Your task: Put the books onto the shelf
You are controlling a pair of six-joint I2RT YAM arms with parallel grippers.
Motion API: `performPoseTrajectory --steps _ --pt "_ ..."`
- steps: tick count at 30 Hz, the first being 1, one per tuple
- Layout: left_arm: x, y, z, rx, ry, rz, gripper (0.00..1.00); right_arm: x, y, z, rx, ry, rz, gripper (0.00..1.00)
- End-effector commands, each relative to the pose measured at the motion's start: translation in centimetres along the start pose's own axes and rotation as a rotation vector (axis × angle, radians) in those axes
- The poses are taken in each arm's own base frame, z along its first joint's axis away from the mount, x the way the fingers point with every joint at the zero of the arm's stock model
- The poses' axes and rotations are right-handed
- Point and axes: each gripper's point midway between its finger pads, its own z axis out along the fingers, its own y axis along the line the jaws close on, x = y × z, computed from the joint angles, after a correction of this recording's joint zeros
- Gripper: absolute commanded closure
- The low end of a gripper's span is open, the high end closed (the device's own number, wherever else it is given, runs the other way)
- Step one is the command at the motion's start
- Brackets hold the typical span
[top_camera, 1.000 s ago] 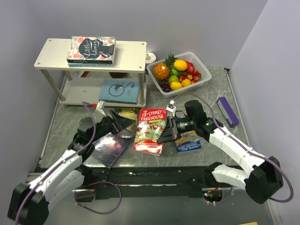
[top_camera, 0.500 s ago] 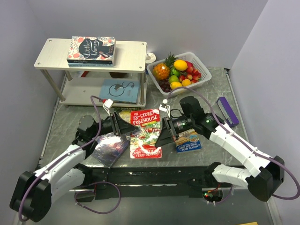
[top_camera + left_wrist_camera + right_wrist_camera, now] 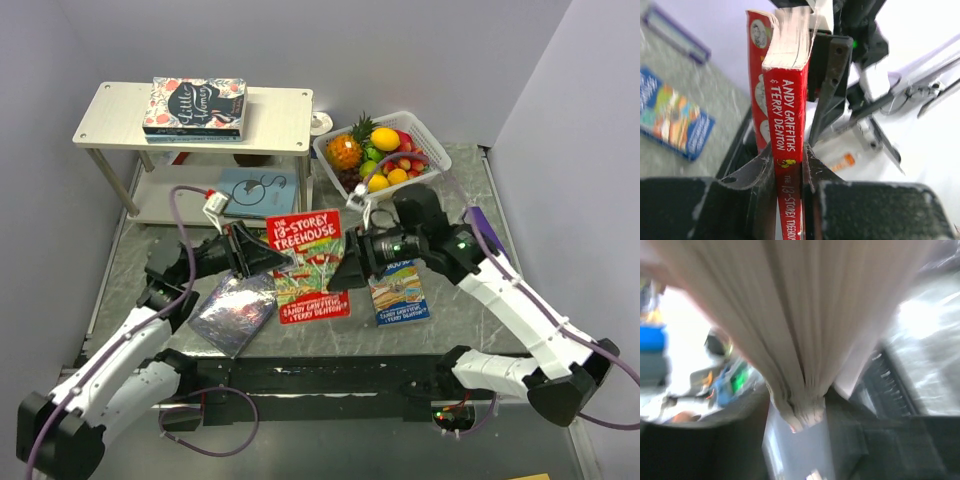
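Red paperback "13-Storey Treehouse" book [image 3: 308, 268] hung raised over the bench's middle, left gripper [image 3: 272, 262] clamped on its spine, right gripper [image 3: 346, 272] at the page edge with grip unclear, whitish two-tier shelf [image 3: 285, 110] at the far-left corner, nearer the left arm.

at least six books [image 3: 308, 265], one shelf [image 3: 280, 110], one fruit basket [image 3: 428, 135]
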Motion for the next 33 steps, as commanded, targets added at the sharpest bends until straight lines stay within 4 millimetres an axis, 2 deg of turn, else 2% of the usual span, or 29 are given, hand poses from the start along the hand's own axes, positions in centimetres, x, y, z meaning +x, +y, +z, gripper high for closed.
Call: performPoseTrajectory --steps 1,2,3,4,5,6,8,9,10,11,12,14,15,18,20,21,22,24,25,28,33 --pt "-5.7 -4.1 0.0 -0.037 -0.238 0.120 0.99 -7.1 -0.2 -4.7 0.300 -0.395 -0.083 0.28" --pt "-8.5 -4.7 -0.9 -0.080 -0.404 0.132 0.99 -8.5 1.6 -6.3 0.269 -0.520 -0.126 0.24" --pt "-9.9 -5.5 -1.5 -0.087 -0.487 0.128 0.99 -8.6 1.1 -6.5 0.272 -0.572 -0.112 0.15" --pt "-11.4 -6.1 -2.3 -0.094 -0.582 0.129 0.99 -9.2 1.8 -7.2 0.243 -0.644 -0.091 0.08" --pt "-13.4 -7.0 -3.8 -0.101 -0.719 0.136 0.98 -10.5 4.8 -9.1 0.147 -0.775 -0.155 0.01" --pt "-14.7 -7.9 -4.6 -0.097 -0.793 0.152 0.99 -10.3 4.5 -8.7 0.117 -0.796 -0.138 0.00" --pt "-16.8 -8.8 -5.8 -0.124 -0.905 0.179 0.99 -10.9 6.7 -9.5 -0.007 -0.863 -0.129 0.00" --pt "-17.6 -10.6 -6.0 -0.100 -0.920 0.204 0.99 -11.5 7.9 -9.7 -0.077 -0.894 -0.124 0.00" --pt "-18.4 -11.2 -6.4 -0.104 -0.961 0.217 0.99 -11.9 8.8 -9.7 -0.124 -0.897 -0.134 0.00" --pt "-19.2 -11.6 -6.3 -0.102 -0.977 0.239 0.99 -12.3 8.8 -8.4 -0.153 -0.845 -0.115 0.00" --pt "-19.8 -13.1 -6.5 -0.076 -0.998 0.253 0.99 -12.9 10.3 -8.7 -0.218 -0.848 -0.115 0.00" --pt "-20.6 -13.9 -6.5 -0.054 -1.021 0.257 0.99 -13.8 10.4 -6.9 -0.271 -0.788 -0.093 0.00" --pt "-21.1 -14.7 -6.7 -0.039 -1.042 0.262 0.99 -14.3 10.8 -6.8 -0.305 -0.785 -0.074 0.00" --pt "-21.9 -15.3 -6.7 -0.024 -1.065 0.262 0.99 -16.1 11.8 -6.0 -0.373 -0.774 -0.084 0.01" --pt "-22.1 -15.4 -6.5 -0.019 -1.066 0.259 0.99 -17.2 11.7 -4.5 -0.391 -0.735 -0.079 0.00" --pt "-22.2 -15.5 -6.5 -0.017 -1.064 0.260 0.99 -17.7 12.8 -4.7 -0.413 -0.730 -0.097 0.00" --pt "-22.2 -15.6 -6.3 -0.016 -1.058 0.261 0.99 -18.5 12.2 -3.8 -0.408 -0.716 -0.089 0.01" --pt "-22.1 -15.5 -6.1 -0.014 -1.047 0.261 0.99 -19.1 13.3 -3.9 -0.437 -0.719 -0.108 0.00" --pt "-22.1 -15.5 -6.0 -0.014 -1.043 0.265 0.99 -19.6 12.9 -3.4 -0.434 -0.715 -0.102 0.00" --pt "-22.1 -15.0 -6.0 -0.033 -1.043 0.265 0.99 -20.1 13.8 -3.3 -0.447 -0.715 -0.133 0.00" --pt "-22.4 -15.0 -6.2 -0.047 -1.057 0.273 0.99 -20.8 13.5 -2.7 -0.436 -0.704 -0.133 0.00"
